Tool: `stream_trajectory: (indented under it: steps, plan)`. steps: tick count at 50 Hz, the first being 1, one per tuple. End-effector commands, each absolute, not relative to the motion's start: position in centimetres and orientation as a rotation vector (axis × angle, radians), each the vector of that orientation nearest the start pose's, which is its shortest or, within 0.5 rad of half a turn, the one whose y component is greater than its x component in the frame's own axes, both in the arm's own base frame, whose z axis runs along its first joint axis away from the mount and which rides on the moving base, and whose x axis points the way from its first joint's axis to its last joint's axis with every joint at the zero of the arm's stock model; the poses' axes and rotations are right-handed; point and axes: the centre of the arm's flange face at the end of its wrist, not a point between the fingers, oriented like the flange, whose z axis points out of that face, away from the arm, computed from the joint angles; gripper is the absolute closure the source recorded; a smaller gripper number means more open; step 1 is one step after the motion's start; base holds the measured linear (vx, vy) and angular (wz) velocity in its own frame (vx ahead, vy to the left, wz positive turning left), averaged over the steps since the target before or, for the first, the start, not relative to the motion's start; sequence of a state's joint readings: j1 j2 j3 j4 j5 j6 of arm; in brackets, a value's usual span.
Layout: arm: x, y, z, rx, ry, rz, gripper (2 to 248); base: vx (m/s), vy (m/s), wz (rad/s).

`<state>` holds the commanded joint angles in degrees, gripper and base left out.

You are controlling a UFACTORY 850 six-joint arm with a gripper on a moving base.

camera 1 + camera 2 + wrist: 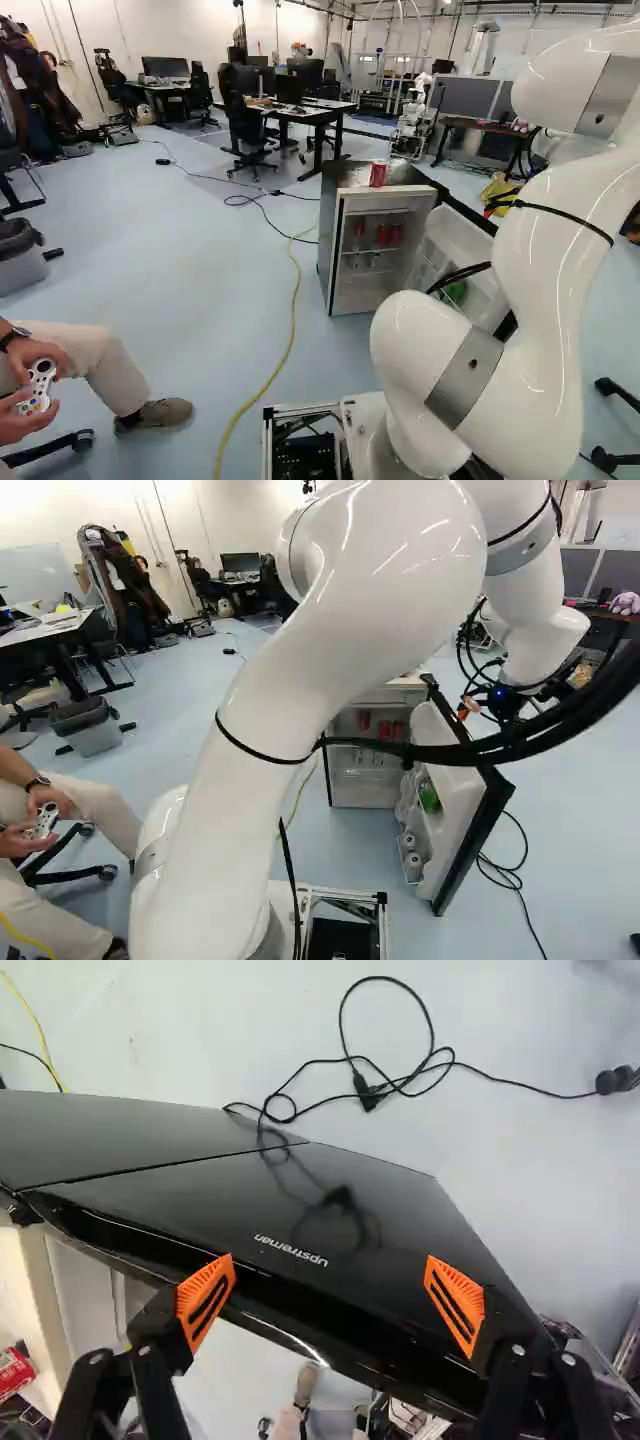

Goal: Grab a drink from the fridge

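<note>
Fingers stand wide apart, gripping nothing. The fridge door, glossy black and swung open, lies ahead of and between them; contact cannot be determined. Red cans stand inside the fridge, to one side of the fingers.

Open to a reach through the front of the fridge, beside the swung-out door. Hindered by that door, spread beneath the pincer.
</note>
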<state>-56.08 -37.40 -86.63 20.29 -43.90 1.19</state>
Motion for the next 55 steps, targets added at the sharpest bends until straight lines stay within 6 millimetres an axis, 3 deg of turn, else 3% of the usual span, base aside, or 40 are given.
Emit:
stream_trajectory:
  steps: [12,55]
  plan:
    - [39.3,-54.5,41.2,-2.373,1.720,-0.281,3,0.000,0.000,0.000]
    - [39.3,-54.5,41.1,-2.373,1.720,-0.279,3,0.000,0.000,0.000]
